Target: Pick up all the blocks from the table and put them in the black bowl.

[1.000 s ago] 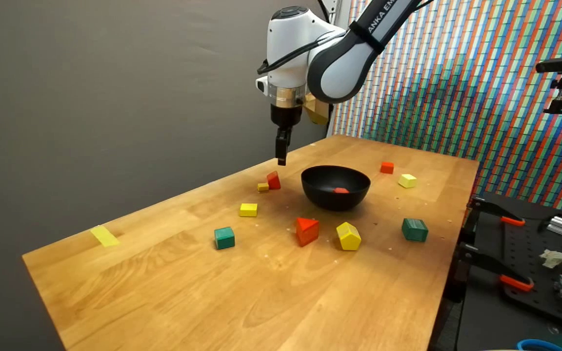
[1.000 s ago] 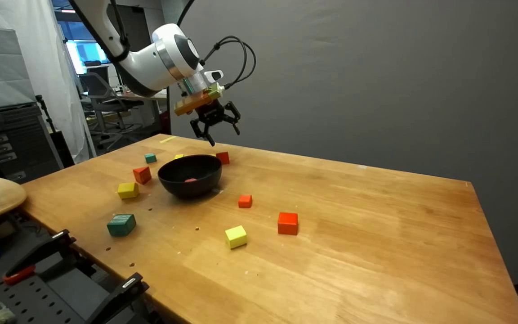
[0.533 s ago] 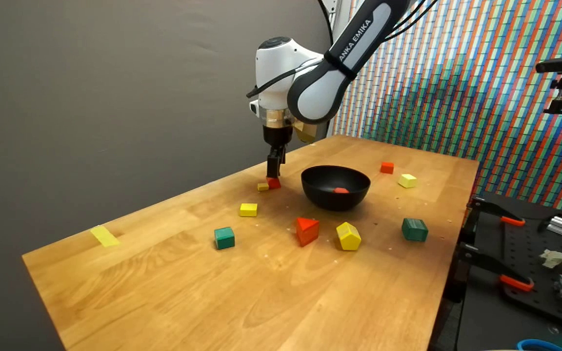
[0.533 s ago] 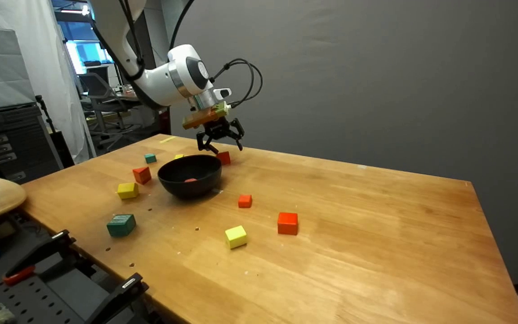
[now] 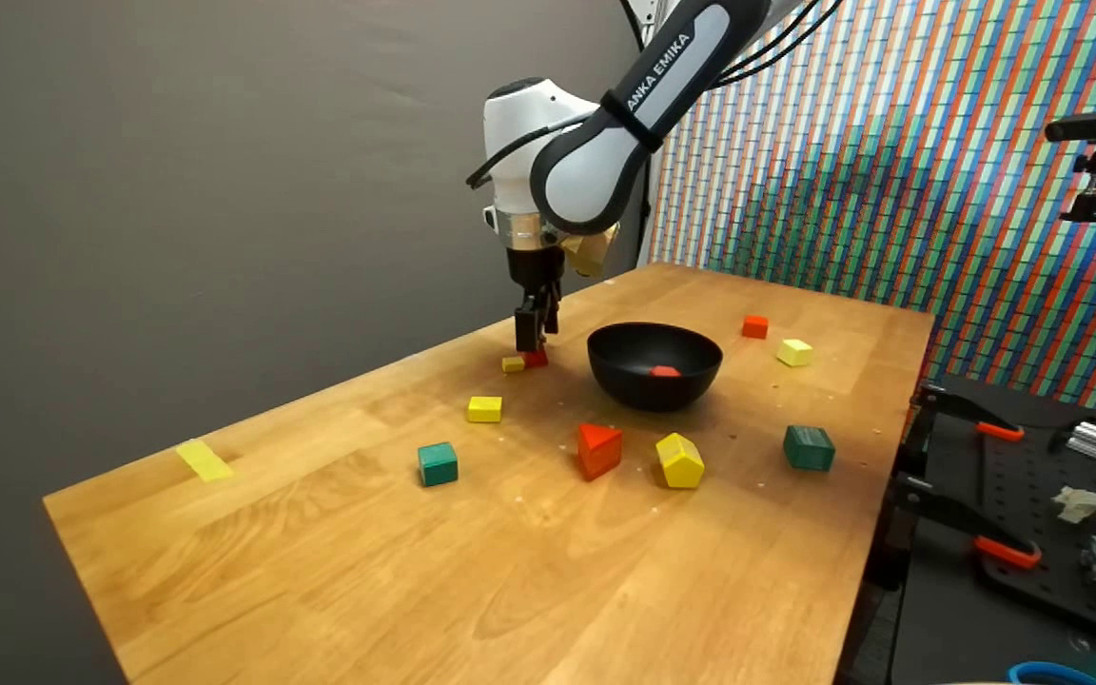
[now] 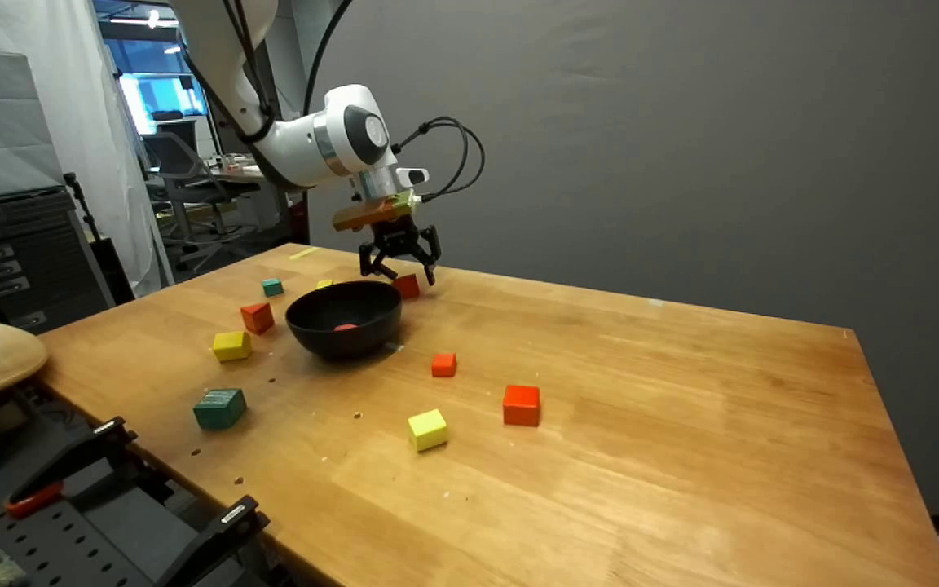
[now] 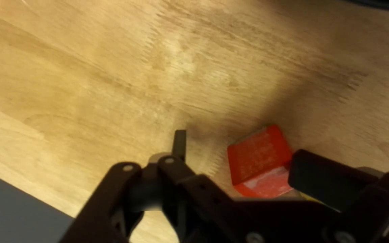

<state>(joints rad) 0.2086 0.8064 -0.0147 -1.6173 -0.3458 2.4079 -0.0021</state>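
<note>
My gripper (image 5: pixel 539 340) is open, low over the table (image 5: pixel 320 571), with its fingers either side of a red block (image 7: pixel 258 158). In the wrist view one fingertip overlaps the block's edge; I cannot tell whether they touch. That block also shows in both exterior views (image 5: pixel 536 359) (image 6: pixel 408 286). A small yellow block (image 5: pixel 513 364) sits beside it, mostly hidden in the wrist view. The black bowl (image 5: pixel 655 392) stands near, holding a red block (image 5: pixel 665 371). Other blocks lie around: yellow (image 5: pixel 484 410), green (image 5: pixel 438 464), red triangular (image 5: pixel 599 452), yellow five-sided (image 5: pixel 680 461), dark green (image 5: pixel 809 448).
Beyond the bowl lie an orange-red block (image 6: pixel 444 364), a pale yellow block (image 6: pixel 428 430) and a larger red block (image 6: pixel 522 406). Yellow tape (image 5: pixel 205 459) is stuck near a table corner. Black clamps (image 5: pixel 967 523) grip the table edge. A grey wall runs behind the table.
My gripper has come down from above onto the red block beside the small yellow one, and turned slightly. It stays open. The blocks and bowl show no clear movement.
</note>
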